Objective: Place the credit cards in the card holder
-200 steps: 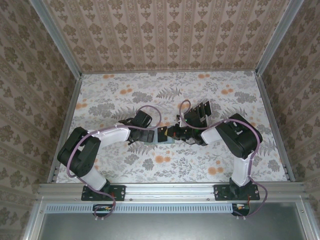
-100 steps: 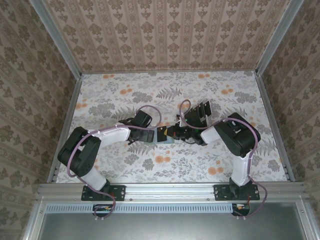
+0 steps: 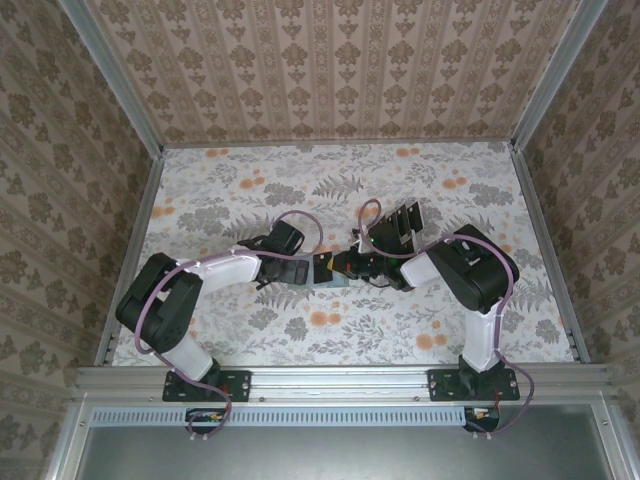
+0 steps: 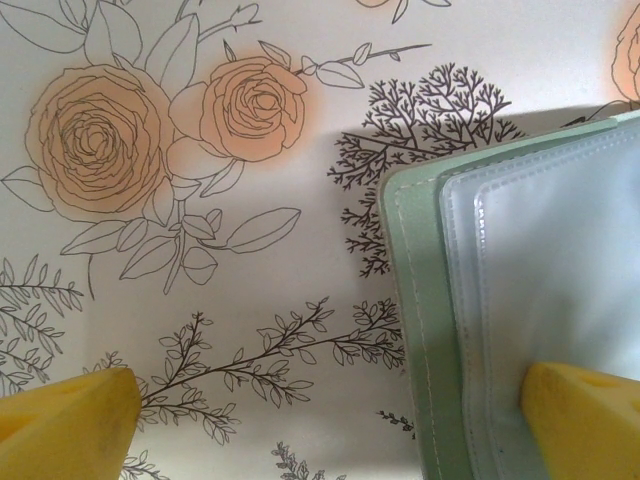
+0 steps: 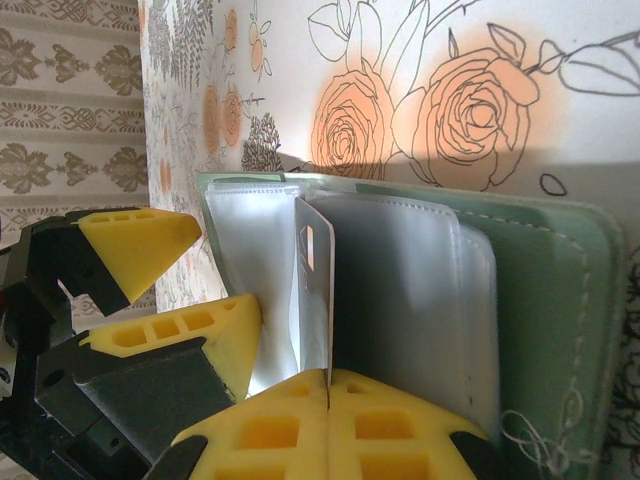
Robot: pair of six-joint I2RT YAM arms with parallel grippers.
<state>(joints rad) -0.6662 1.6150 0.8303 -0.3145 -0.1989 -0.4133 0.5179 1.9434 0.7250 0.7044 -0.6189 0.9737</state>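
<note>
Table (image 3: 300, 180): floral cloth of grey leaves and orange blooms; the wrist views show line-drawn roses (image 4: 150, 130) with orange fill and black branch sprigs (image 4: 430, 110). Rack (image 3: 408, 222) stands on the table right of centre, tilted. Walls (image 3: 340, 70) on three sides have beige damask wallpaper in vertical stripes. Metal posts (image 3: 115, 80) at the back corners. Aluminium rail (image 3: 340, 380) along the near edge, grey panel (image 3: 340, 450) below it.

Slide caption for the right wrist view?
Right pincer shut on a card at a clear sleeve of the open card holder; left pincer open alongside.
</note>
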